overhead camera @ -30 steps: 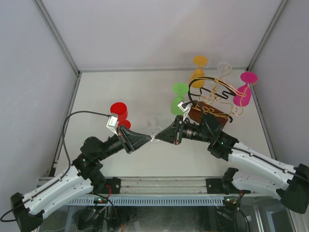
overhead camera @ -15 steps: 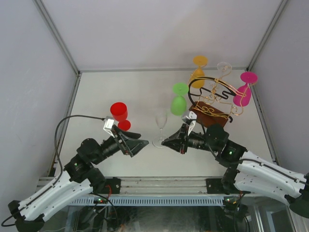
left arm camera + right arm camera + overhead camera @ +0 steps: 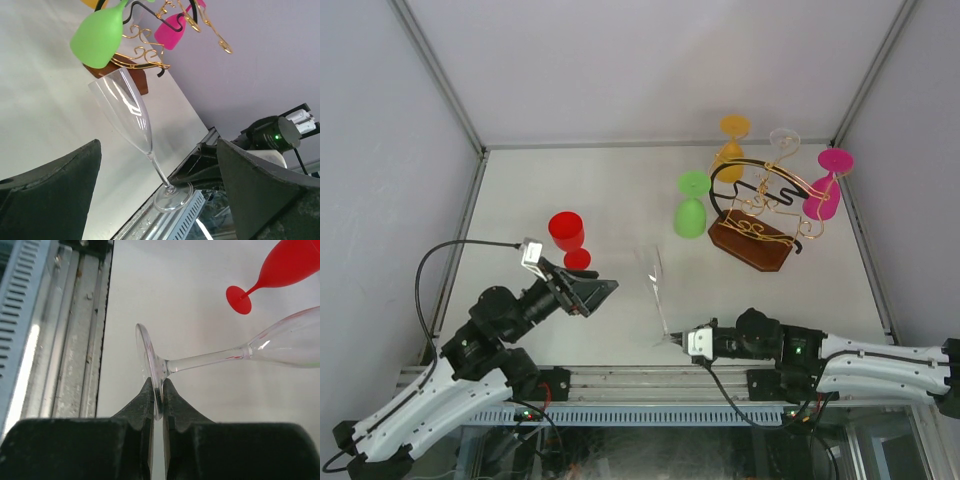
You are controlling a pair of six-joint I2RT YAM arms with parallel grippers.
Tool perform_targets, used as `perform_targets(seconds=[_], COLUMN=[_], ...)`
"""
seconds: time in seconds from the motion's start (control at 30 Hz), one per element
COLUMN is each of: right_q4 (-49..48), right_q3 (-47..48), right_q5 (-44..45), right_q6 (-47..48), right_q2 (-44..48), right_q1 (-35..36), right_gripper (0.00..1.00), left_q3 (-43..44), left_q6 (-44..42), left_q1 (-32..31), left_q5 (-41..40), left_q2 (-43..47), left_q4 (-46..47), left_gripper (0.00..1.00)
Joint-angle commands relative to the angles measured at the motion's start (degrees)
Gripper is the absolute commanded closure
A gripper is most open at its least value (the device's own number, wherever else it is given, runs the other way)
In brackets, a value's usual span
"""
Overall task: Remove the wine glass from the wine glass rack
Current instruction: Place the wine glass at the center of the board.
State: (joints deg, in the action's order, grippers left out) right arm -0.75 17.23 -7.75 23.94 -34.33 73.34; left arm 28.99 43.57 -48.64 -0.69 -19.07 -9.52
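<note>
From above, your clear wine glass (image 3: 656, 285) is hard to make out against the pale table (image 3: 570, 190). Only faint outlines of its bowl and stem show, and its foot is held well above the surface. In the right wrist view the bowl is cut off at the frame edge. What is plain is that the right gripper (image 3: 156, 390) is pinched narrow on the rim of the foot. The glass is tilted, near the front edge, well apart from the wine glass rack (image 3: 752, 240) at the far right. The left gripper (image 3: 597, 292) stands wide, holding nothing, just left of the glass and near the red glass (image 3: 565, 230). Half a second ago the glass was held in the air over mid-table; your right arm has since drawn it back toward the near rail, and the left gripper has backed off slightly.
</note>
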Motion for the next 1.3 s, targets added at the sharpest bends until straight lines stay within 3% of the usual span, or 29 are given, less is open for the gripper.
perform_targets(seconds=[0.0, 0.13, 0.23, 0.37, 0.53, 0.67, 0.77, 0.93, 1.1, 1.27], right_q4=[-4.63, -3.65, -1.89, 0.76, 2.12, 2.66, 2.69, 3.40, 4.18, 5.03], right_q3=[-0.43, -0.59, -0.24, 0.16, 0.06, 0.32, 0.43, 0.61, 0.66, 0.53], right_q5=[5.63, 2.92, 0.18, -1.99, -2.70, -4.27, -6.34, -8.69, -10.97, -10.05], right_q6=[13.30, 14.20, 13.88, 13.25, 12.97, 12.99, 12.73, 12.75, 12.76, 12.97], right_q2=[0.51, 0.18, 0.60, 2.31, 4.37, 4.65, 4.73, 5.23, 6.40, 7.62], right_q1=[2.10, 2.59, 2.60, 2.51, 2.51, 2.43, 2.50, 2.42, 1.90, 1.38], right_gripper=[1.00, 1.00, 1.00, 1.00, 1.00, 1.00, 1.00, 1.00, 1.00, 1.00], left_q3=[3.11, 6.25, 13.17, 21.43, 23.17, 22.35, 23.78, 27.07, 32.43, 33.63], left_q6=[0.83, 3.54, 3.02, 0.71, -0.56, 0.29, -1.13, -6.29, -13.08, -17.27], left_q1=[-0.22, 0.02, 2.39, 9.99, 15.84, 16.12, 16.08, 16.12, 16.12, 16.09], left_q5=[-1.41, -3.73, -2.56, 6.60, 17.95, 27.50, 29.68, 34.46, 34.17, 42.40], left_q2=[-3.32, -8.19, -14.47, -21.18, -23.64, -28.59, -31.62, -36.01, -40.07, -41.54], left_q4=[-0.26, -1.73, -8.02, -13.27, -7.98, -3.01, -4.20, -8.74, -17.69, -19.84], left_gripper=[0.00, 0.00, 0.00, 0.00, 0.00, 0.09, 0.12, 0.13, 0.17, 0.23])
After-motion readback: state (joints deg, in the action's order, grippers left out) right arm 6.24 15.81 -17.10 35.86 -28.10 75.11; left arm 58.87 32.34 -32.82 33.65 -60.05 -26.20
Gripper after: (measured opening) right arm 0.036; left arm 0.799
